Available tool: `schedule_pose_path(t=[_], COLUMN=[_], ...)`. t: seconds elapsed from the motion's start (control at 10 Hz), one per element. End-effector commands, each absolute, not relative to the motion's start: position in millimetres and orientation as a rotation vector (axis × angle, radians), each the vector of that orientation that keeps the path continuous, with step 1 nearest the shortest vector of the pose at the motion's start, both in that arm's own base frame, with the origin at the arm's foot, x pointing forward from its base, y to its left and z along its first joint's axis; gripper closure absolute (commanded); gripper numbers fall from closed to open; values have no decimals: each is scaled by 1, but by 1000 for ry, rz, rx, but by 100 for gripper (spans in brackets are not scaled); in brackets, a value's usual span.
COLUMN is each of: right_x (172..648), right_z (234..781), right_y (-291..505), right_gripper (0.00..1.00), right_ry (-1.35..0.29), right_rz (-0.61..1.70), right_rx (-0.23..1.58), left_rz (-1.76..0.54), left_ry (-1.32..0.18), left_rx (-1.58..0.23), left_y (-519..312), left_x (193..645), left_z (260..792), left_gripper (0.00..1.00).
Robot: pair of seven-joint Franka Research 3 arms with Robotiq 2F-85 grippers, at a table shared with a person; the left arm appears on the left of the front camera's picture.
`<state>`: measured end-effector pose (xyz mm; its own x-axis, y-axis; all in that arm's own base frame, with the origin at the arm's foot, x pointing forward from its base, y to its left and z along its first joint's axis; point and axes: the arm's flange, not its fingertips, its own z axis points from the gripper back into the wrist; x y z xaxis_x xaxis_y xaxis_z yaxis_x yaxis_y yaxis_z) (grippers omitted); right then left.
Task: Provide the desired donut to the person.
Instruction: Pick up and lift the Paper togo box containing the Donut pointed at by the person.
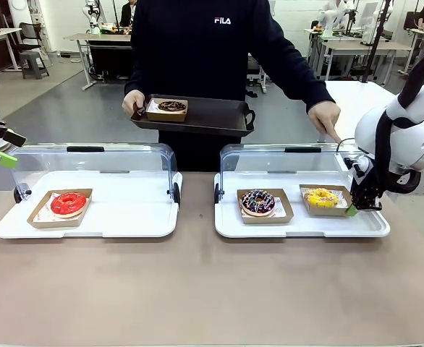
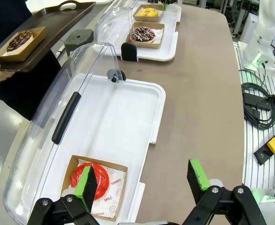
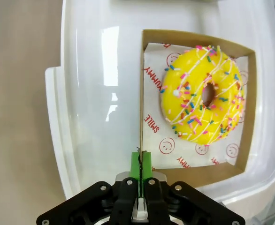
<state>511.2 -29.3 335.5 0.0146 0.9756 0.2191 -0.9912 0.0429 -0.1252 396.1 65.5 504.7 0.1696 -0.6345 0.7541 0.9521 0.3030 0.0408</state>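
The person (image 1: pixel 197 43) stands across the table holding a dark serving tray (image 1: pixel 219 117) in one hand. The other hand (image 1: pixel 325 118) points a finger down at the right display case. In that case a yellow sprinkled donut (image 1: pixel 321 196) (image 3: pixel 203 96) lies in a cardboard tray (image 3: pixel 194 176). My right gripper (image 1: pixel 352 210) (image 3: pixel 141 161) is shut on that cardboard tray's near edge, at the case's right end. At the far left my left gripper (image 1: pixel 9 148) (image 2: pixel 143 178) hangs open above the left case, holding nothing.
A chocolate donut (image 1: pixel 171 106) in its box rides on the serving tray. A chocolate sprinkled donut (image 1: pixel 257 202) sits left of the yellow one. A red donut (image 1: pixel 68 203) (image 2: pixel 105 182) lies in the left white case (image 1: pixel 125 217). Both clear lids (image 1: pixel 96 157) stand raised.
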Motion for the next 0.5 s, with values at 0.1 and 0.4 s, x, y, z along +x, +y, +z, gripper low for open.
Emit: schedule_pose_path(t=[0.1, 0.4], right_x=[456, 390], right_z=[389, 440], right_y=[-20, -11], right_gripper=[100, 100], right_ry=[-329, -372], right_rz=[1528, 1602], right_rx=[52, 77], left_rz=[-1197, -1197], left_ry=[-776, -776], left_rx=[-514, -514], left_y=[65, 65], left_x=[398, 398], left_z=[506, 506], left_gripper=[0, 0])
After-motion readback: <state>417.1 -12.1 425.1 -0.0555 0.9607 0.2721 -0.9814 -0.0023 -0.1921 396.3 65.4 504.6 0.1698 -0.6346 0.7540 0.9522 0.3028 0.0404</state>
